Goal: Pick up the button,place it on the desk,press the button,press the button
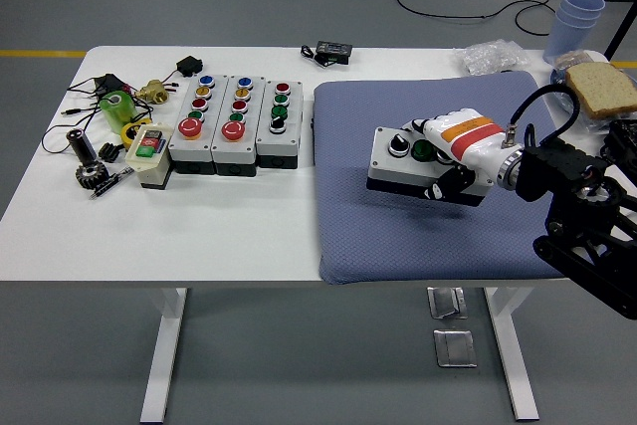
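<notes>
A grey button box (403,159) with a black knob and a green button on top is held by my right hand (453,151), a white hand with an orange stripe. The fingers are curled around the box's right end. The box hangs low over the middle of the blue-grey mat (428,171), roughly level; I cannot tell whether it touches the mat. My right arm (587,211) comes in from the right edge. My left arm is out of view.
Three grey button boxes (239,121) stand in a row left of the mat, with a small cream switch box (149,154), a gear and cables further left. A black adapter (332,50), a plastic bag, blue cups (577,17) and bread (600,87) lie at the back right.
</notes>
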Motion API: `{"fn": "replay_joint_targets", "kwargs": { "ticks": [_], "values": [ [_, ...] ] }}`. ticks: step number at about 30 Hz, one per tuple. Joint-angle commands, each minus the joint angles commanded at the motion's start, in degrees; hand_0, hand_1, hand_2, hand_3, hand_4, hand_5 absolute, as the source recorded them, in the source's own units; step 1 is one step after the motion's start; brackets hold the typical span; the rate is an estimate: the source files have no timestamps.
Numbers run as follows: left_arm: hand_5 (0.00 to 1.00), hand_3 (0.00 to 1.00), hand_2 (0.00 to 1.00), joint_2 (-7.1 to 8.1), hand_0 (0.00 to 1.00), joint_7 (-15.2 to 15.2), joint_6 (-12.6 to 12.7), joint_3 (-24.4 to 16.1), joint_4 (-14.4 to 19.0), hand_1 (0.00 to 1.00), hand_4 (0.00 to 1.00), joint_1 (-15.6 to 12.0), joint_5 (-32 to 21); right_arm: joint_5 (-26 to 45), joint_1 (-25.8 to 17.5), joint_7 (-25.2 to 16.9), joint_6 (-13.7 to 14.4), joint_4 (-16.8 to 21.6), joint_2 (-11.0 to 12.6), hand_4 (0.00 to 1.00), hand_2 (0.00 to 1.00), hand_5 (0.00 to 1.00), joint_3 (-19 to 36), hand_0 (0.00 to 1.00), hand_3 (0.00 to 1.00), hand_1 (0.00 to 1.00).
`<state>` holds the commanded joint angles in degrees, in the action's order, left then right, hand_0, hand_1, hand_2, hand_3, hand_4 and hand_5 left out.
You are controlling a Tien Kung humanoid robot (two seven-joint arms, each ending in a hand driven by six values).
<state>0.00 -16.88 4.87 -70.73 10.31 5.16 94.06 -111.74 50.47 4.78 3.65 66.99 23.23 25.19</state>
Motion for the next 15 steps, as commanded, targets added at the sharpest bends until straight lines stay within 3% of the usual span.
{"fn": "replay_joint_targets", "kwargs": {
  "ticks": [7,8,13,14,15],
  "values": [
    [0.858,0.566,0.616,0.00,0.643,0.0,0.0,-0.1,0.0,0.626,0.312,0.0,0.2,-2.0,0.2,1.4,-0.1,-1.8,-1.6,0.676,0.495,0.157,-2.1,0.210,0.598,0.269],
    [0.859,0.565,0.615,0.00,0.644,0.0,0.0,-0.1,0.0,0.625,0.312,0.0,0.2,-1.9,0.1,1.5,0.0,-2.0,-1.7,0.882,0.646,0.370,-2.1,0.575,0.724,0.544],
    [0.859,0.565,0.615,0.00,0.644,-0.1,-0.1,-0.2,0.0,0.625,0.312,0.0,0.4,0.3,-0.6,1.9,0.0,-3.4,-2.3,0.882,0.646,0.370,-1.7,0.575,0.724,0.544],
    [0.859,0.567,0.614,0.00,0.644,-0.1,-0.1,-0.2,0.0,0.625,0.313,0.0,0.4,0.4,-0.7,1.8,0.1,-3.7,-2.4,0.900,0.748,0.364,-1.6,0.727,0.806,0.655],
    [0.859,0.567,0.614,0.00,0.644,-0.1,-0.1,-0.3,0.0,0.625,0.313,0.0,0.4,0.7,-0.9,1.7,0.1,-3.9,-2.4,0.900,0.748,0.364,-1.6,0.727,0.806,0.655]
  ]
}}
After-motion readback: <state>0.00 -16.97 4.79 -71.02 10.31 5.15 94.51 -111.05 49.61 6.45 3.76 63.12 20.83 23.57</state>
